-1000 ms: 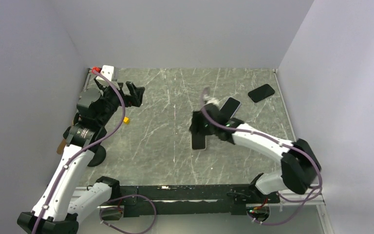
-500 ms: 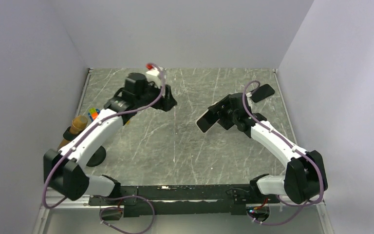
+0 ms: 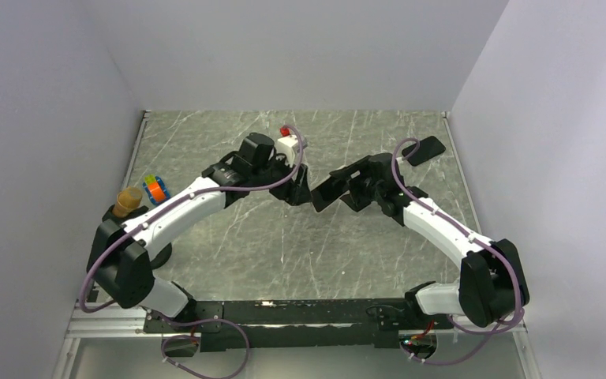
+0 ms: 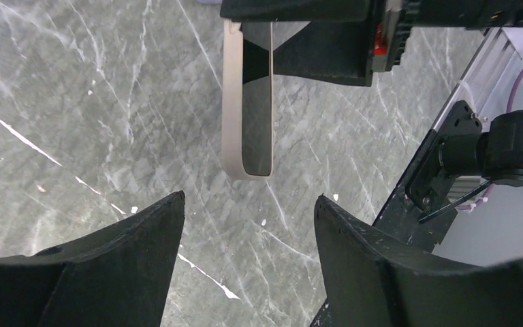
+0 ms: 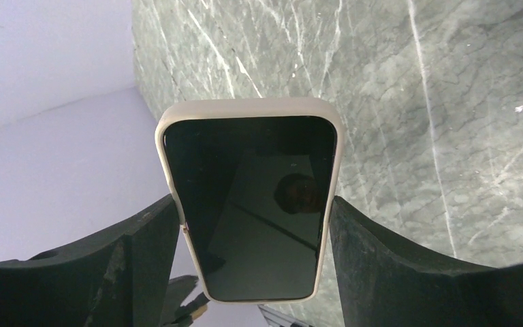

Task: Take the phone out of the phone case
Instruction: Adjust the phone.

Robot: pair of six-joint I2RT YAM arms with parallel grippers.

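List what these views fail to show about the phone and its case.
Case back: faces away in every view; only its rim shows around the phone.
Right gripper body: cut off by the left wrist view's top edge.
Second phone: too small in the top view to tell whether cased.

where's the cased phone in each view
top external: cased phone over mid-table, held in the right tool.
left wrist: top centre, seen edge-on, beyond the open left tool.
right wrist: centre, screen facing the camera.
shared landmark: the grey marble table.
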